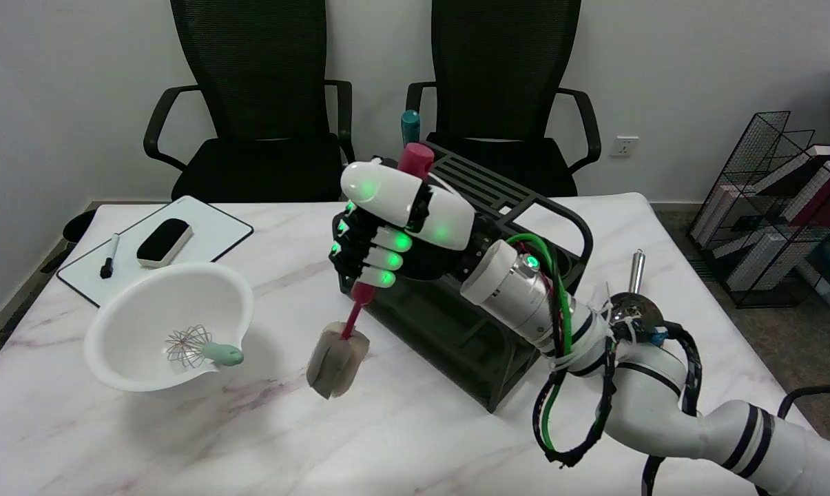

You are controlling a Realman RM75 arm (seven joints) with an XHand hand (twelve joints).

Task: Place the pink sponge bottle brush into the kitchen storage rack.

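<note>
Beside the rack, right hand grips brush

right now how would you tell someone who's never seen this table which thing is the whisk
Start at the big white bowl on the left side of the marble table, just in front of the small whiteboard. Inside it lies the whisk, a small wire cage with a stubby mint-green handle resting on the bowl's rim. It is the only thing in the bowl.

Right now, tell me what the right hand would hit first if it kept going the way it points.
The right hand, gripping the brush, points left across the table. The left chair looks nearest in that line, as the hand would pass above the white bowl; depth is unclear.
</note>
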